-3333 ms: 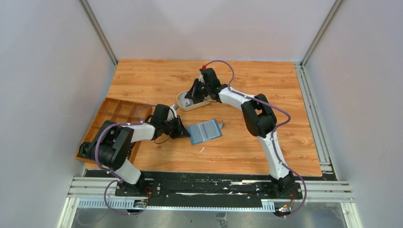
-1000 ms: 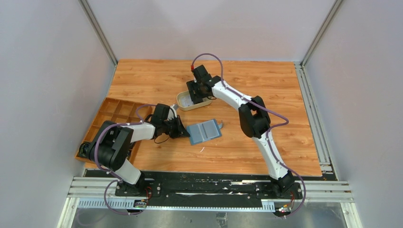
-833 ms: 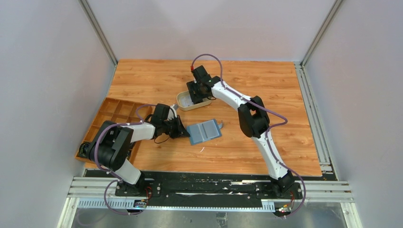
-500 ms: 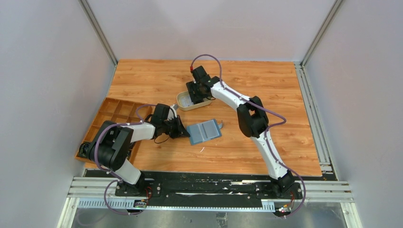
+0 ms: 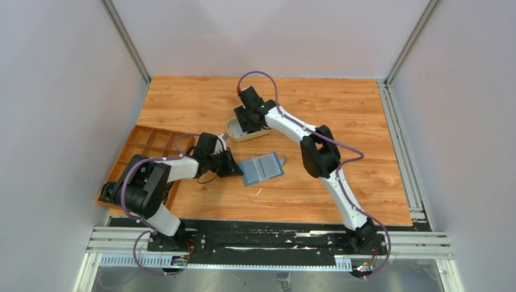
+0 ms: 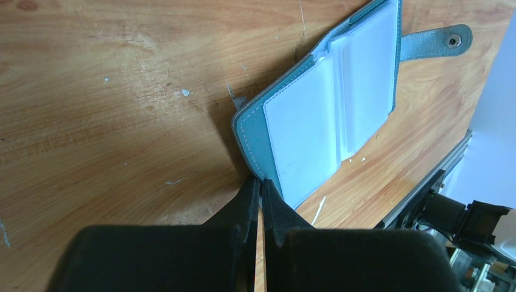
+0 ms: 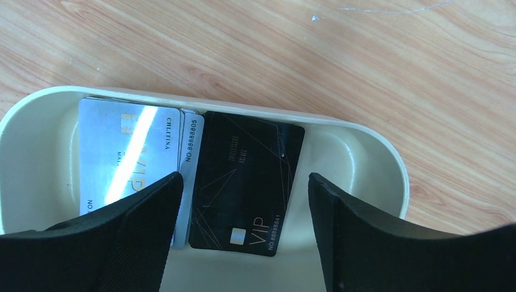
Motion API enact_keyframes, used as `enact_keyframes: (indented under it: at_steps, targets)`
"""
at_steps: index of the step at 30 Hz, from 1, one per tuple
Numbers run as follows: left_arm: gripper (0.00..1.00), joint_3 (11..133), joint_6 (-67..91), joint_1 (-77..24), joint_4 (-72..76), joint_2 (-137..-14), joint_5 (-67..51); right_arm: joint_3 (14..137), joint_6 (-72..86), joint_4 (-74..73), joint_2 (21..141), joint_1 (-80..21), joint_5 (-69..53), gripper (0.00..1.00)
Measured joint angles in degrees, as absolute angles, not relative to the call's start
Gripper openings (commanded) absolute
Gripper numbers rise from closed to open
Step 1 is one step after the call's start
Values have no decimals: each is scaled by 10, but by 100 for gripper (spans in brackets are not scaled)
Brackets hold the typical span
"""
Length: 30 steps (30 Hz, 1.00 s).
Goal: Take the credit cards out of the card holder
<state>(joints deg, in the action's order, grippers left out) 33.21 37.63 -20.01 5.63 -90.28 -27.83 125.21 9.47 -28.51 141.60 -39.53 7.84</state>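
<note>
The teal card holder (image 5: pixel 261 168) lies open on the table, pale clear pockets (image 6: pixel 328 115) facing up and its snap tab (image 6: pixel 435 42) pointing away. My left gripper (image 5: pixel 234 167) is shut, its tips (image 6: pixel 261 182) pinching the holder's near corner. Credit cards lie in the beige oval tray (image 5: pixel 231 131): a silver one (image 7: pixel 122 152), a pale one (image 7: pixel 191 137) partly under it, and a black one (image 7: pixel 243 182). My right gripper (image 5: pixel 246 120) hovers open just above the tray, and its fingers (image 7: pixel 140 213) straddle the black card without touching it (image 7: pixel 243 182).
An orange compartment tray (image 5: pixel 143 149) sits at the table's left edge behind my left arm. A small white scrap (image 5: pixel 258 191) lies in front of the holder. The tray's rim (image 7: pixel 365 131) curves round the cards.
My right gripper has shifted left over the beige tray and has opened. The left gripper and the card holder have not moved.
</note>
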Motion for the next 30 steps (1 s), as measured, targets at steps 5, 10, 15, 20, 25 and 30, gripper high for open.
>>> enact_keyframes:
  at_steps: [5,10,15,20,25,30]
  targets:
    - [0,332,375,-200,56,-903,-279,1252,91,-285,1416,-397,92,79]
    - [0,332,374,-200,56,-903,-279,1252,89,-285,1416,-395,100,79]
    - [0,332,374,-200,56,-903,-279,1248,80,-283,1414,-391,113,79]
    - [0,332,374,-200,56,-903,-279,1242,68,-283,1410,-389,129,79]
    - [0,332,374,-200,56,-903,-279,1241,56,-283,1409,-389,142,79]
    - [0,332,374,-200,56,-903,-279,1241,52,-283,1408,-389,144,79]
